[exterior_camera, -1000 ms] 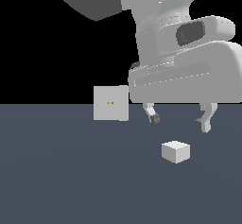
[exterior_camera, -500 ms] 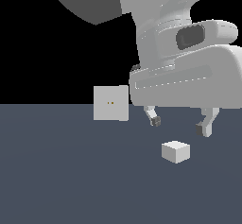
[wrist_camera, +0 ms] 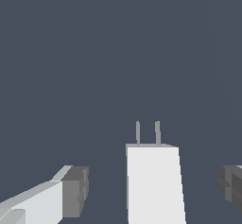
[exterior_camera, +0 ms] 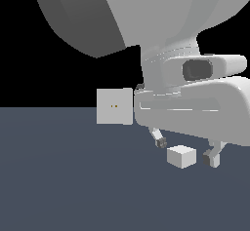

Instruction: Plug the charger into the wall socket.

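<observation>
Charger (exterior_camera: 181, 156) between spread, empty gripper (exterior_camera: 186, 150) fingers, prongs apparently pointing away toward wall socket (exterior_camera: 114, 106), far left.

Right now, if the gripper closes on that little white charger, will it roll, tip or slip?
The charger looks boxy and flat-sided, so it probably won't roll. Its smooth faces may slip. The thin prongs might bend if knocked. The gripper straddles it, open.

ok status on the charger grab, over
Gripper open, fingers either side of charger, not gripping. Wall socket upright, apart at the exterior view's left. Nothing between them.
</observation>
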{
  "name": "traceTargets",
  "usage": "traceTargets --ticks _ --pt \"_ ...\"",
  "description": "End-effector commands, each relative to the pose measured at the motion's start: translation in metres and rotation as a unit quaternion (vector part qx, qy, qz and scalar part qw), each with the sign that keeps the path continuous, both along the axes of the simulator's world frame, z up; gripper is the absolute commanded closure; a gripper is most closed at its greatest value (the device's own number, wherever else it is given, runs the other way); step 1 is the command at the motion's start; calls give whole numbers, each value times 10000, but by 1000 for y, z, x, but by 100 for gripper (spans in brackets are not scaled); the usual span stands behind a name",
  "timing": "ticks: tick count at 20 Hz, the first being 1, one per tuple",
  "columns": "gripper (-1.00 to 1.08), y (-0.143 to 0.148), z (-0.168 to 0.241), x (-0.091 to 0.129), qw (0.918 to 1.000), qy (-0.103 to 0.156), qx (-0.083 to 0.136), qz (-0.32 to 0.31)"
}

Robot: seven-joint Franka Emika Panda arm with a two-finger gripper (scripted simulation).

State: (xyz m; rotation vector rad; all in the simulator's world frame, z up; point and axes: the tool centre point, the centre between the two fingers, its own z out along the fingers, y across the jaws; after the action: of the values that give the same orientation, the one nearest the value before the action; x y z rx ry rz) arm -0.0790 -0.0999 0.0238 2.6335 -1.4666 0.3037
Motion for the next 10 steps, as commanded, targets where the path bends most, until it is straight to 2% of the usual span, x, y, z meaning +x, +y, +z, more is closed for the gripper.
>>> traceTargets --ticks 1,5,6,10 --pt "-92 0 -8 0 10000 -5 1 -3" --pt "-92 0 -12 0 10000 -5 1 -3" --pt "108 0 -12 0 10000 -5 1 -3" --pt "108 0 -12 0 10000 -5 1 -3"
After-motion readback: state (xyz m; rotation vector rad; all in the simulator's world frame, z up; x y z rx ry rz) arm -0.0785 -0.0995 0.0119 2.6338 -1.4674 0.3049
